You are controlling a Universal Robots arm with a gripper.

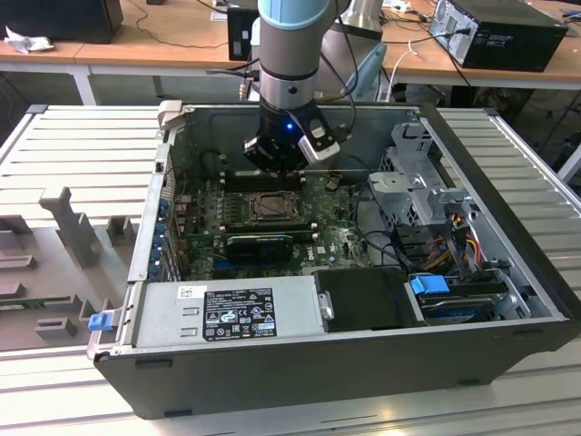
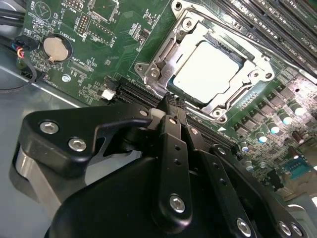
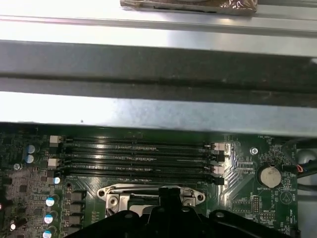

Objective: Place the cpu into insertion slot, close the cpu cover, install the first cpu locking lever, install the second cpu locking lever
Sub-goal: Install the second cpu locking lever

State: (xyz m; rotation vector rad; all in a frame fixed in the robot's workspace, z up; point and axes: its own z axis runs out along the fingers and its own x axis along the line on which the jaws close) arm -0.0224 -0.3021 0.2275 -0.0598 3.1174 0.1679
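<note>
Silver-grey and square, the cpu (image 2: 205,69) already sits in the insertion slot (image 2: 250,62) on the green motherboard (image 2: 99,29), with the cpu cover (image 2: 163,59) lying closed over its edges. Your pincer (image 2: 171,101), fingers pressed together and holding nothing, hovers just beside the socket's corner. You appear to be at the locking-lever stage; whether either lever is latched can't be told.

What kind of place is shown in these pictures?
Probably a lab or workshop for robotic computer assembly. An open computer case lies on a ribbed metal table with the robot arm reaching inside, and wooden desks behind carry another computer and cables.
</note>
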